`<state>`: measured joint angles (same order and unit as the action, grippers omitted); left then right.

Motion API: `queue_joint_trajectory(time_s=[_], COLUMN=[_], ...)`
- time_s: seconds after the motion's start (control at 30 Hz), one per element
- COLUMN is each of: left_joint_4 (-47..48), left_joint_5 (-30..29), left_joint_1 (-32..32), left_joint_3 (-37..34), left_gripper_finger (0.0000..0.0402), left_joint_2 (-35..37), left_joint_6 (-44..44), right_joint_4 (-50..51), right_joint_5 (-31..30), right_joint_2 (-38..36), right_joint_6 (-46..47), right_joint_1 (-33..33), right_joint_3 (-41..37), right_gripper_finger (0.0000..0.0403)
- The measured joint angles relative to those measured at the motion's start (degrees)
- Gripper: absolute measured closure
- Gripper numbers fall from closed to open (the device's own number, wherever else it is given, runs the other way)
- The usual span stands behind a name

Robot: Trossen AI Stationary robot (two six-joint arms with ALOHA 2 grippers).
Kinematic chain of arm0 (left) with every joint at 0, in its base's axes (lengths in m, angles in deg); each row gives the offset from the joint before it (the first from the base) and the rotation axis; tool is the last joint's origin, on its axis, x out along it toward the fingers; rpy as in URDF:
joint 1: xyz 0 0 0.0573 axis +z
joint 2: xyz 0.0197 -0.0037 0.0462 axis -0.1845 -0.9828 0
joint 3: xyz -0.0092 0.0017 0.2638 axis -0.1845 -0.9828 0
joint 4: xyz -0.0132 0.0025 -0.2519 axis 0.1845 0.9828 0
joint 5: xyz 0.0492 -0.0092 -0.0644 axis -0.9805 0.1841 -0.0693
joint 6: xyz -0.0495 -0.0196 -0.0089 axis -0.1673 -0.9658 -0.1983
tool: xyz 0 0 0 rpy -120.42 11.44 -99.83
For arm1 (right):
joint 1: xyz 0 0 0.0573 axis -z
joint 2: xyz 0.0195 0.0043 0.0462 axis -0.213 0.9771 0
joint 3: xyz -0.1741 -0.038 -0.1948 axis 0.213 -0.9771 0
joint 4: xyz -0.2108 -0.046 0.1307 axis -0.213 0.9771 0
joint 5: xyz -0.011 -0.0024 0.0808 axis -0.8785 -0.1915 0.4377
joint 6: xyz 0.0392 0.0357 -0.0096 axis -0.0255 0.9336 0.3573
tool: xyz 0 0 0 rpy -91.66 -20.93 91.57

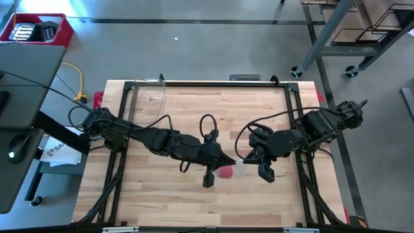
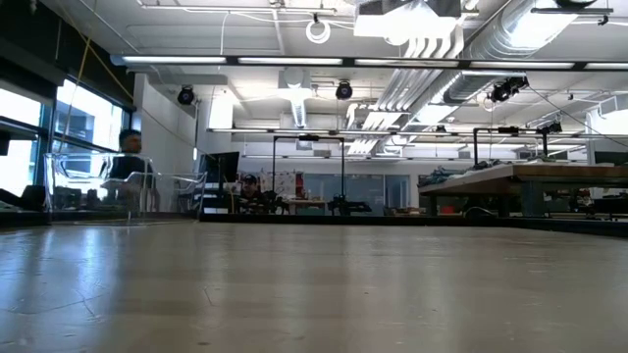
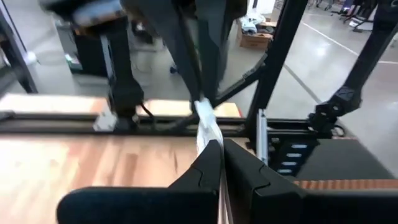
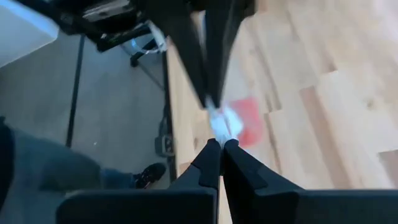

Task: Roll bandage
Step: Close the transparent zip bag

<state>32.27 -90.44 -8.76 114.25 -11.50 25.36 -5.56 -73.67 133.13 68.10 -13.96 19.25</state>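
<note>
Sitting flat near the middle of the table's front half in the high view was a small bright red patch on the light wooden tabletop (image 1: 168, 194). In the right wrist view it showed as a blurred red shape (image 4: 250, 121) lying on the boards.

The bandage, whitish and thin, was stretched between the two grippers, just beside the red patch. Whether it touched the red patch could not be told.

The left gripper (image 1: 226, 162) was at table centre, its dark fingers pressed together, pinching one end of the bandage; in the left wrist view the fingertips (image 3: 211, 155) met with the bandage rising from between them.

The right gripper (image 1: 243, 160) faced it from the other side, close by, fingers likewise closed on the other end of the bandage (image 4: 219, 121); the right wrist view showed its fingertips (image 4: 214, 152) together with the white crumple just beyond.

Both dark arms reached in from the table's sides over a black metal frame (image 1: 129, 87) that edged the tabletop. A curved clear plastic sheet (image 1: 155, 97) stood at the far left corner.

The low view showed only bare tabletop (image 2: 314, 294) and the room behind; a person (image 2: 128, 162) sat at far left behind that clear sheet.
</note>
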Motion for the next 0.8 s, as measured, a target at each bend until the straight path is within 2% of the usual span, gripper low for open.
queue_joint_trajectory(time_s=[0.23,0.37,0.5,0.57,0.67,0.8], left_joint_4=[3.2,3.8,4.2,4.4,4.1,4.3], left_joint_5=[4.6,3.7,3.7,3.7,3.7,3.7], left_joint_1=[0.5,1.1,1.7,1.9,2.3,2.5], left_joint_3=[-0.1,-0.1,-0.1,-0.1,0.0,0.0], left_gripper_finger=[0.0400,0.0401,0.0401,0.0401,0.0401,0.0401], left_joint_2=[0.5,2.1,3.2,3.9,4.1,4.1], left_joint_6=[-7.2,-9.3,-9.8,-9.8,-9.9,-10.2], right_joint_4=[-2.9,-5.3,-5.5,-5.7,-6.5,-8.5], right_joint_5=[-9.8,-7.6,-3.7,-4.8,-9.8,-13.2], right_joint_2=[-1.1,-0.9,-1.0,-0.6,0.2,2.0], right_joint_6=[-1.1,-3.6,-4.9,-5.8,-7.3,-9.3], right_joint_1=[0.0,0.0,-0.4,-1.0,-2.6,-3.7], right_joint_3=[0.1,0.1,0.1,0.1,0.1,0.1], right_gripper_finger=[0.0366,0.0340,0.0295,0.0278,0.0273,0.0300])
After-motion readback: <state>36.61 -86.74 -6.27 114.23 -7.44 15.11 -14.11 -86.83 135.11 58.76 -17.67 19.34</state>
